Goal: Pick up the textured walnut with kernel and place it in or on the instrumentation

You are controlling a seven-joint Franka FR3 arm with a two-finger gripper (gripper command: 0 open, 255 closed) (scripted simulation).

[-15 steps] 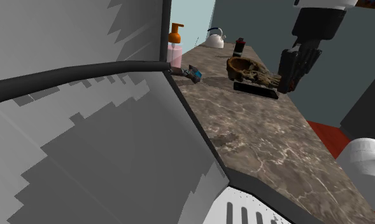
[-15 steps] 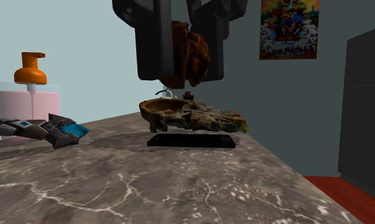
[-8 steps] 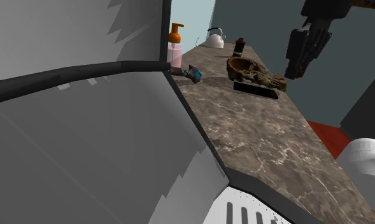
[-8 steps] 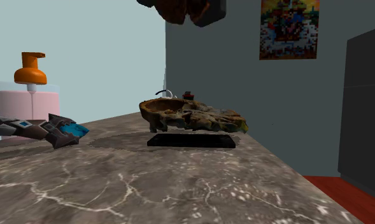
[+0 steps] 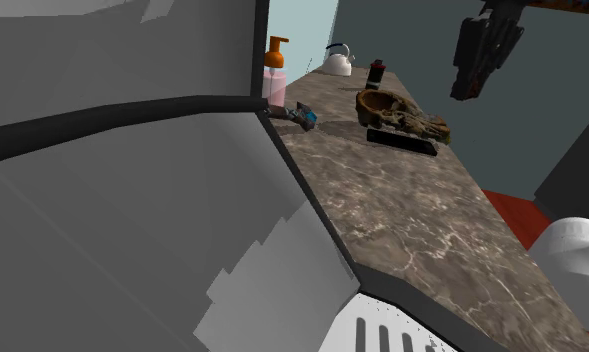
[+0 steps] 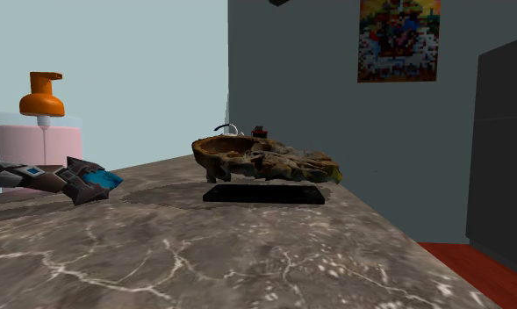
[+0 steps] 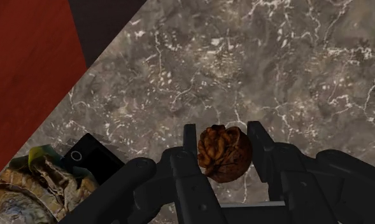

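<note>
Black two-finger gripper (image 7: 223,132) clamped on wrinkled brown walnut (image 7: 224,154), high over marble counter (image 5: 412,210), so pick looks done; carry to grey-blue angular gadget (image 5: 294,116), 9 o'clock of gnarled brown ornament (image 5: 400,112), remains.

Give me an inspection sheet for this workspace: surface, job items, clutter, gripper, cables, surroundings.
Surface: dark marbled counter, no spills seen.
Job's things: brown walnut clasped between the fingers, off the counter; grey-and-blue angular gadget, resting on the counter.
Clutter: pink soap dispenser with orange pump; gnarled brown ornament with a flat black device beside it; white kettle and small dark bottle at the far end.
Grippers: gripper shut on the walnut, raised high above the counter.
Cables: nothing seen.
Surroundings: grey-blue walls, colourful poster, red floor, dark cabinet.
</note>
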